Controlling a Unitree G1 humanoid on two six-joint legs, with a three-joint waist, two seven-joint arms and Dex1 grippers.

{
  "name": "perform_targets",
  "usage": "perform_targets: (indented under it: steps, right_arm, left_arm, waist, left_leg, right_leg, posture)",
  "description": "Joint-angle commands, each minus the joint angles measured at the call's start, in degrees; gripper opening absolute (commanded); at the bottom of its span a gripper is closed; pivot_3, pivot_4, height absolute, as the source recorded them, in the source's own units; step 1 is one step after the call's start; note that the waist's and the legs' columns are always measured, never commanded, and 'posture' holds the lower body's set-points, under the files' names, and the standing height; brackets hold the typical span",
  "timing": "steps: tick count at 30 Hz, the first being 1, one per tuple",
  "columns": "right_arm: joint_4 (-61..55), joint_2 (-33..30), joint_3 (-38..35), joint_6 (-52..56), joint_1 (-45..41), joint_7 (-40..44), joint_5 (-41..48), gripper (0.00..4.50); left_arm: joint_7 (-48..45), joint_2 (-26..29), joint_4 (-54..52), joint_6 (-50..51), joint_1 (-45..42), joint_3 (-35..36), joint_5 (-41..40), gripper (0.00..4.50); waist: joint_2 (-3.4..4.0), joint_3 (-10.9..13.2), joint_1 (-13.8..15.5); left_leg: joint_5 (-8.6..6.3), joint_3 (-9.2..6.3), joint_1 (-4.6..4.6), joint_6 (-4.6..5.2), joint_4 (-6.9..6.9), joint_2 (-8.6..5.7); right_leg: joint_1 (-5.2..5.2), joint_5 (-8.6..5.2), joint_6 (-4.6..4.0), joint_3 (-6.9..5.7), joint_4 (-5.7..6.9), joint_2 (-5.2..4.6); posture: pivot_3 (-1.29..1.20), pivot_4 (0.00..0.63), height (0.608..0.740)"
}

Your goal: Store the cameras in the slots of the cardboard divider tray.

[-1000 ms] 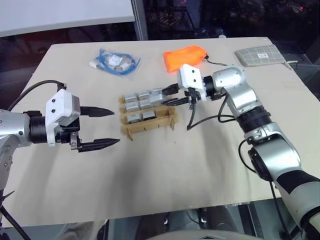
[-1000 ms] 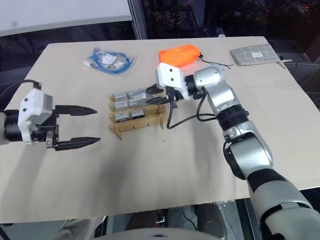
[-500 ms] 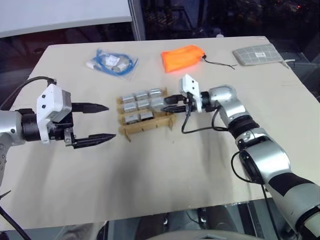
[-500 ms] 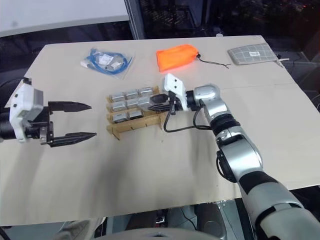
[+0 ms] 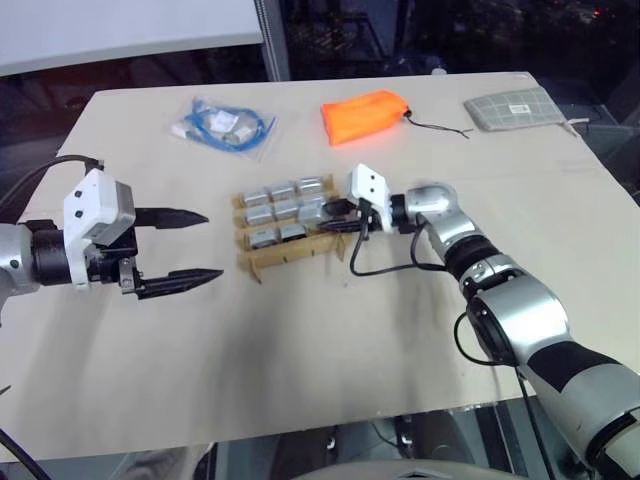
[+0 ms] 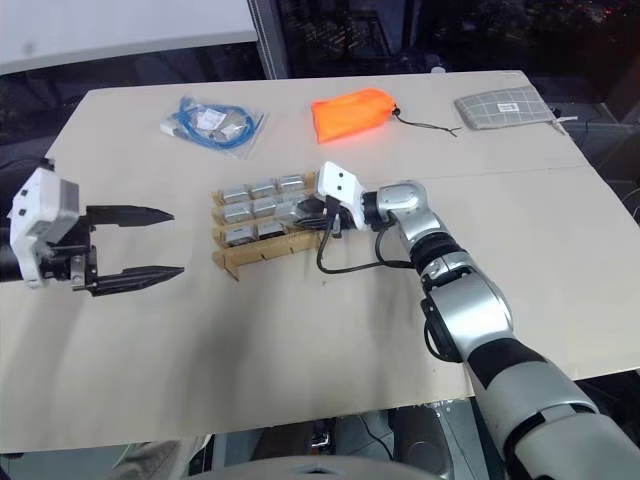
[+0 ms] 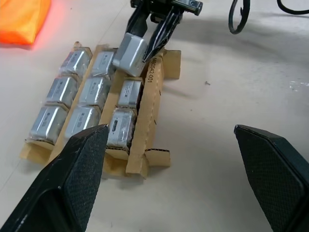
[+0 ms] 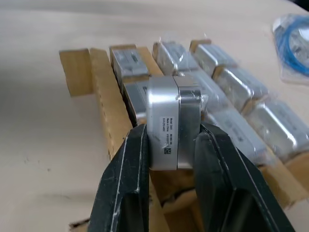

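- Right gripper: your jaws are clamped on one silver camera, its labelled face turned toward the wrist.
- Key relation: the held camera hangs just above the cardboard divider tray, at the right-hand end of the near row. The empty slot lies directly beneath it; the tray's rows run left to right across the beige table.
- Cameras already stored: eight silver blocks. Far and middle rows look full; the near row holds two.
- Left gripper: jaws spread wide, holding nothing, well apart from the tray on its left. Your right arm is the nearer one.
- Hard to make out: the held camera and your black fingers cover the open slot, so you cannot tell whether the block is squared to the dividers or already touching cardboard. The slot floor is hidden.
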Motion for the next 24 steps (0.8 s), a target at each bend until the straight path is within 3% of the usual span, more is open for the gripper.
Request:
perform_targets:
  steps: [1, 2, 7, 16, 24]
  right_arm:
    - [-0.41, 0.37, -1.09, -1.36, -2.19, -0.21, -0.69, 1.8]
    - [-0.32, 0.42, -1.21, -1.41, -2.22, -0.43, -0.83, 2.04]
    - [-0.28, 0.46, -2.44, -1.84, -2.26, -1.31, -0.74, 4.39]
    - [-0.71, -1.34, -3.95, -2.44, -2.6, -1.32, -0.8, 4.45]
    - [-2.26, -2.93, 1.51, -14.49, -2.23, -2.78, -7.89, 4.45]
  left_arm:
    - [-0.09, 1.02, -1.15, 0.2, 0.38, 2.56, -0.54, 4.35]
    - [-0.09, 0.99, -1.23, 0.3, 0.45, 2.64, -0.58, 4.35]
    - [0.09, 0.85, -1.79, 0.68, 0.68, 2.7, -0.83, 4.35]
    - [0.28, 0.26, -1.63, 0.37, 0.19, 1.63, -0.77, 4.35]
    - [0.33, 0.11, -1.54, 0.25, -0.41, 0.99, -0.98, 4.35]
  waist:
    - [0.0, 0.0, -0.01]
    - [0.0, 0.0, -0.01]
    - [0.0, 0.0, 0.02]
    - [0.0, 0.0, 0.02]
    - [0.0, 0.0, -0.02]
  left_leg:
    - [0.0, 0.0, 0.0, 0.0, 0.0, 0.0]
    - [0.0, 0.0, 0.0, 0.0, 0.0, 0.0]
    - [0.0, 0.0, 0.0, 0.0, 0.0, 0.0]
    - [0.0, -0.01, 0.0, 0.0, 0.0, 0.0]
    - [0.0, -0.01, 0.01, 0.0, 0.0, 0.0]
  right_leg:
    - [0.0, 0.0, 0.0, 0.0, 0.0, 0.0]
    - [0.0, 0.0, 0.0, 0.0, 0.0, 0.0]
    - [0.0, 0.0, 0.0, 0.0, 0.0, -0.01]
    - [0.0, 0.0, 0.0, 0.0, 0.0, -0.01]
    - [0.0, 0.0, 0.0, 0.01, 0.0, -0.01]
  posture:
    - [0.0, 0.15, 0.74]
    - [0.0, 0.15, 0.74]
    - [0.0, 0.15, 0.74]
    - [0.0, 0.15, 0.74]
    - [0.0, 0.15, 0.74]
